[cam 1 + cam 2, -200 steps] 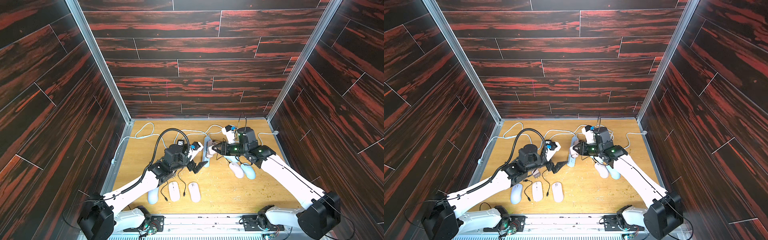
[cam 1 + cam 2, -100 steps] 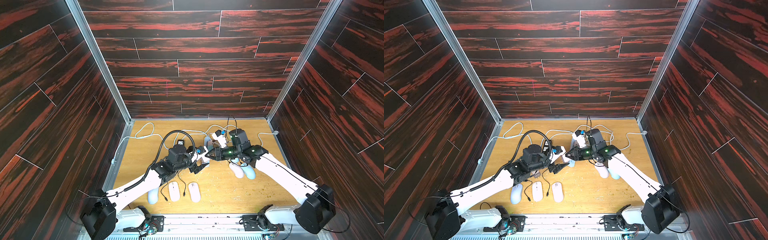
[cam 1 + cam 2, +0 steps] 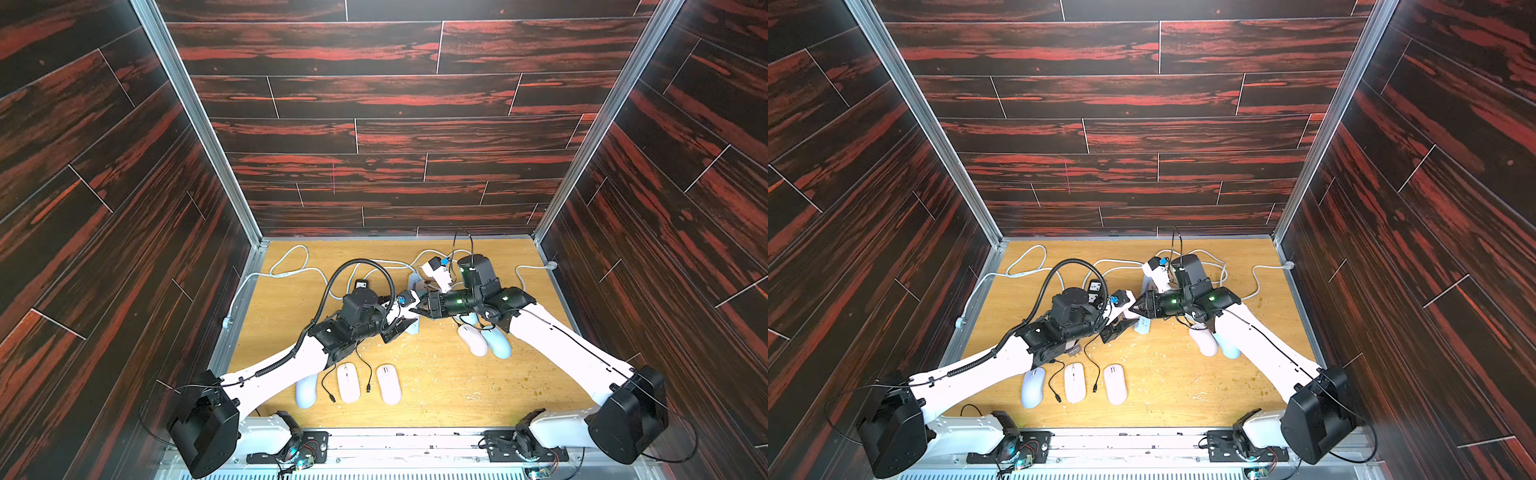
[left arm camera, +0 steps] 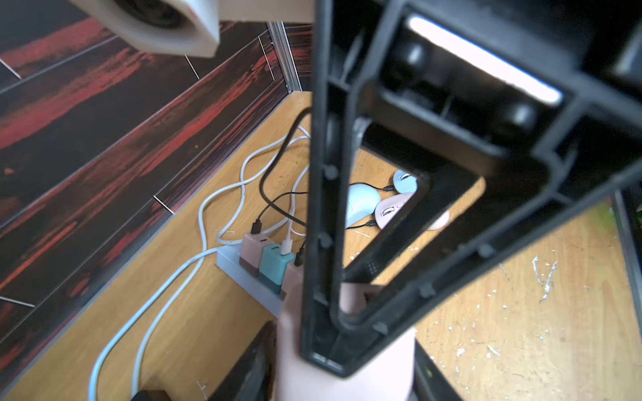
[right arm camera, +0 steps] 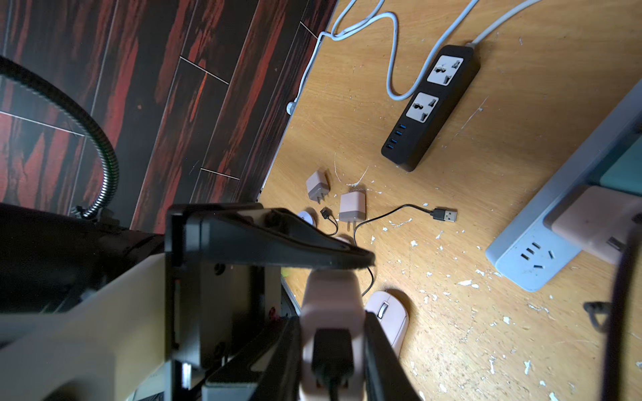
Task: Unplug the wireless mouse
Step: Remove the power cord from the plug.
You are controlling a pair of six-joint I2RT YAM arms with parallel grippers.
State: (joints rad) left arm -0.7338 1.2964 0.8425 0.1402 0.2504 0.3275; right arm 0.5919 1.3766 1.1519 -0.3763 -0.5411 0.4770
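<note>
A pink charger block with a black USB plug in its end hangs above the table, and my right gripper is shut on its sides. My left gripper meets it from the opposite side, both fingers still closing on the same pink block. In both top views the left gripper and right gripper touch tip to tip over the grey power strip. Pink and blue mice lie by the right arm. I cannot tell which mouse the held cable reaches.
Pink and teal chargers stay plugged in the grey strip. A black power strip, two loose pink chargers and a free USB cable lie on the left. Three mice sit near the front edge.
My right gripper has drawn left from the grey strip with the pink charger. My left gripper has stayed at about the same height and is narrowing from wide open around the block.
</note>
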